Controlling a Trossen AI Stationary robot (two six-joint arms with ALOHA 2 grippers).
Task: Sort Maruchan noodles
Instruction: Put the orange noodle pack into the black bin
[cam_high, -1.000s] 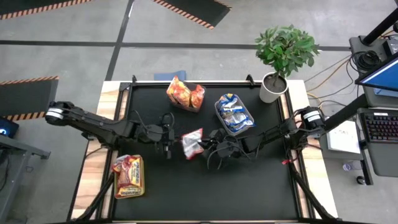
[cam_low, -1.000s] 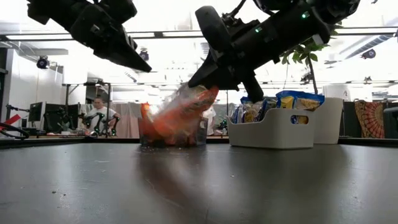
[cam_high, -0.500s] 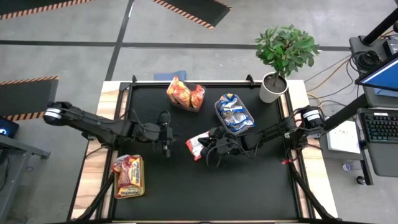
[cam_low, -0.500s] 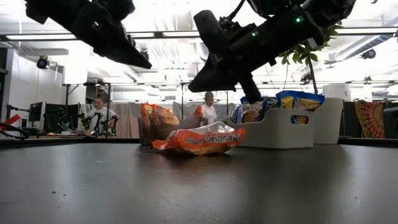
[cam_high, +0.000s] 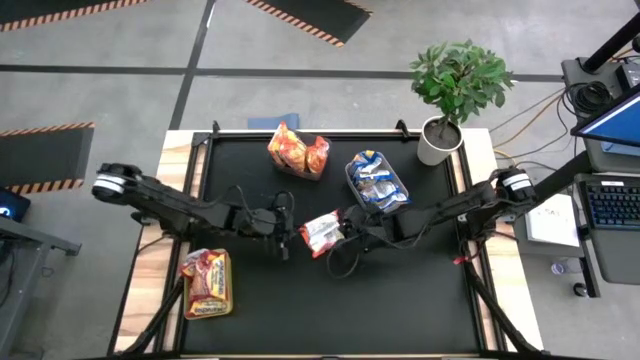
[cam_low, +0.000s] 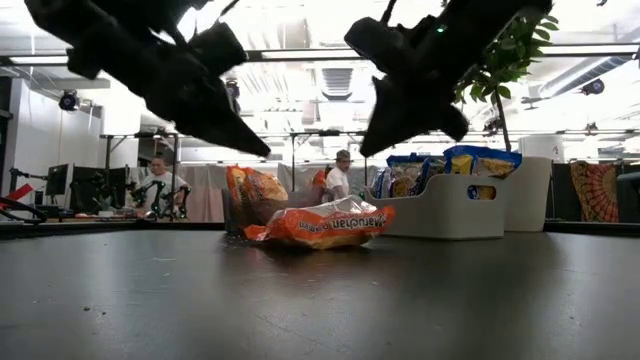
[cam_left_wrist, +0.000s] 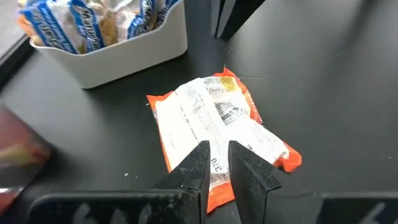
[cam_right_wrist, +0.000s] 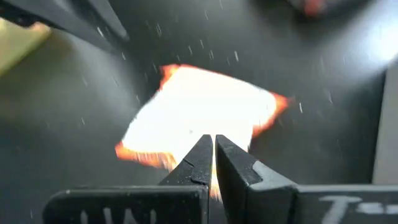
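One orange-and-white crinkly plastic ramen packet (cam_high: 322, 233) lies flat on black tabletop (cam_high: 400, 300), between both grippers, held by neither. Left gripper (cam_high: 285, 239) sits just beside packet's one short end, fingers parted by narrow gap, empty; packet lies straight ahead of tips. Right gripper (cam_high: 347, 231) at opposite end, fingers pressed together, empty. Both about equally near. Packet's long axis runs roughly along line joining two grippers, tilted slightly. White bin (cam_high: 352, 185) of blue packets near, beyond right gripper.

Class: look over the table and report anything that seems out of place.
One orange Maruchan packet lies loose on the black mat, printed back up, between both claws, while other packets sit in bins.
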